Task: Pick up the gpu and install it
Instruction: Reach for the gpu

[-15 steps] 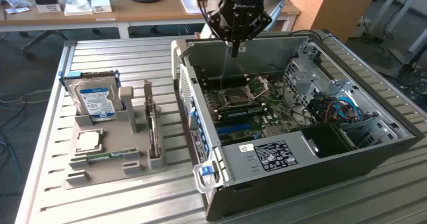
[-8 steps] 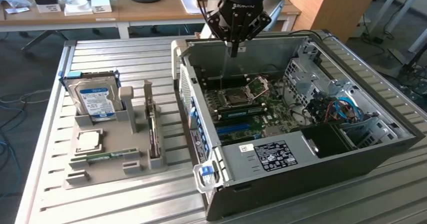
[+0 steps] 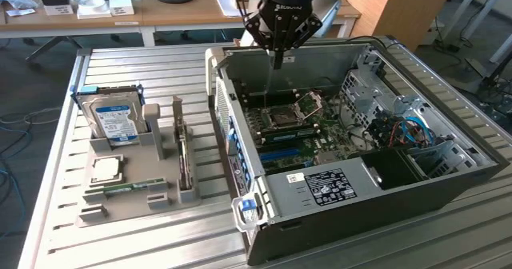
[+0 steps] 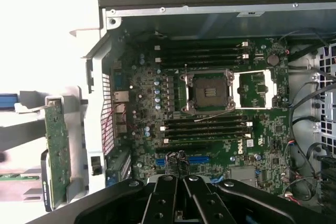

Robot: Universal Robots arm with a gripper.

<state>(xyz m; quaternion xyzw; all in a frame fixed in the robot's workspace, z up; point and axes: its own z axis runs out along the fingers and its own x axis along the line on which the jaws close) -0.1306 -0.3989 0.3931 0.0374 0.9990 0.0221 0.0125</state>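
- Currently, gripper point(image 3: 276, 62) hangs over the open case point(image 3: 360, 221), fingers together and holding nothing; the wrist view looks down past its fingertips point(image 4: 181, 203) onto the motherboard point(image 4: 210, 129).
- Gpu point(image 3: 184, 161) not yet picked up: it stands on edge in a slot of the grey holder point(image 3: 120, 212), outside the case on the exterior view's left, well apart from the gripper.
- Orientation: the long axis lies level and roughly parallel to the nearest case wall. One end points toward the drive point(image 3: 116, 119), and in the wrist view point(image 4: 56, 150) a pale metal piece, apparently the bracket, sits at that end. The thin top edge faces up.
- Risk 1: the case wall stands between gripper and holder, so a low sideways path would likely strike it.
- Risk 2: closed fingers coming down on the card's edge would push it rather than take it.
- Risk 3: the card offers only a narrow edge between holder posts; an off-centre grip could tilt or jam it in the slot.
- Risk 4: bare socket point(image 4: 209, 92) and board parts lie below the gripper, so any drop here could damage them.
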